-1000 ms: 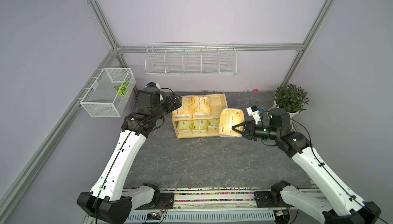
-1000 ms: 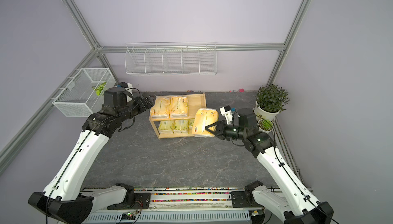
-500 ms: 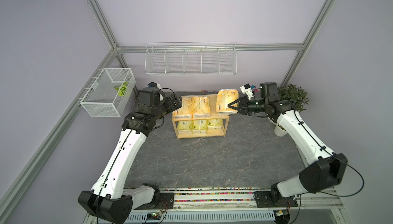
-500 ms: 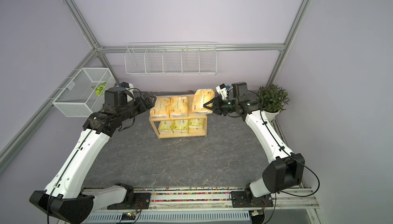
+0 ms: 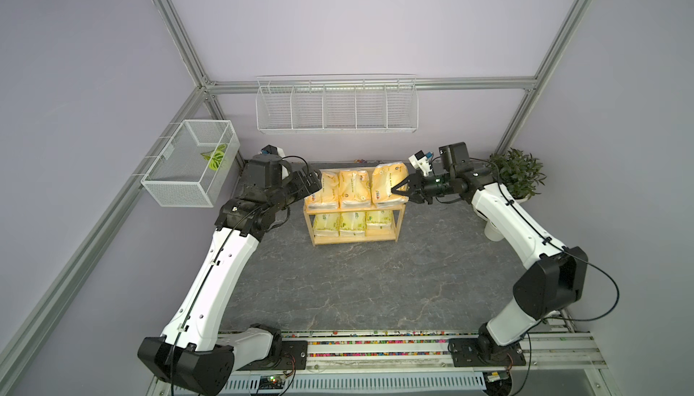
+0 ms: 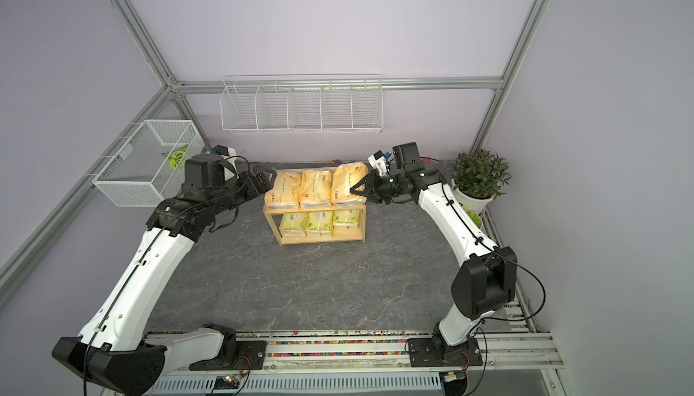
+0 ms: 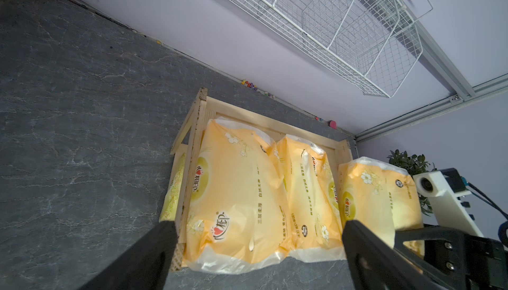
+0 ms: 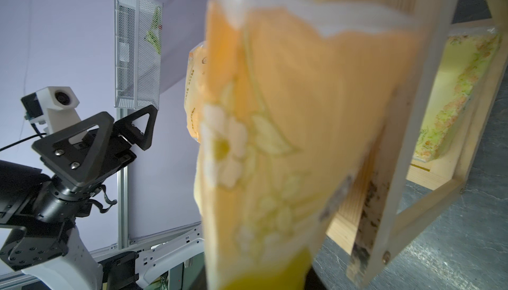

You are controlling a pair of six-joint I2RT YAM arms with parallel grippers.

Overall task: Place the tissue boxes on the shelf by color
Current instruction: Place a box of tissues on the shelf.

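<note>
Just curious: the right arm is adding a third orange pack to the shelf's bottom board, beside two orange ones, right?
Not the bottom board, which holds green packs. Both top views show the right gripper holding the orange pack at the top board.

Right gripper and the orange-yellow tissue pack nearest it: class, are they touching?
Touching. In both top views the right gripper pinches the side of the orange-yellow tissue pack, with no gap showing.
</note>
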